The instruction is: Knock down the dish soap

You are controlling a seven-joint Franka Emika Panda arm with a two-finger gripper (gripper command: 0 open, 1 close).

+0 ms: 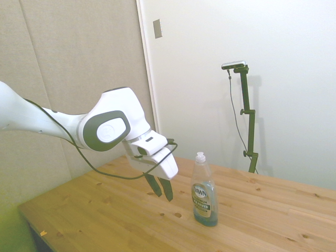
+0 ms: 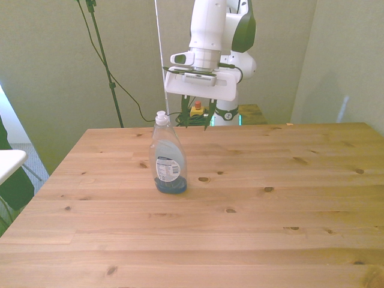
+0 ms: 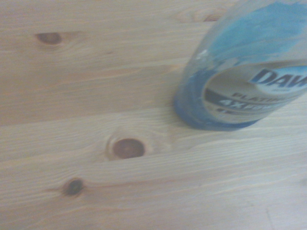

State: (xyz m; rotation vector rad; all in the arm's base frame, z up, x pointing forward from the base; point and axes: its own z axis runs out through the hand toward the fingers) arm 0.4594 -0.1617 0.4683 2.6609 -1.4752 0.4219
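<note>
The dish soap (image 1: 204, 193) stands upright on the wooden table (image 1: 105, 220): a slim clear bottle with blue liquid low in it, a white cap and an oval label. In the front view the dish soap (image 2: 167, 157) is left of the table's middle. My gripper (image 1: 160, 188) hangs open, fingers pointing down, a short way to the bottle's left in the side view and not touching it. Seen from the front, the gripper (image 2: 194, 122) is behind the bottle and slightly to its right, at about cap height. The wrist view shows the bottle's base and label (image 3: 240, 81) close by, blurred.
The table (image 2: 270, 210) stretches wide to the front view's right and toward the camera. A yellow box with a red button (image 2: 196, 110) sits beyond the far edge. A white object (image 2: 9, 161) juts in at the front view's left edge.
</note>
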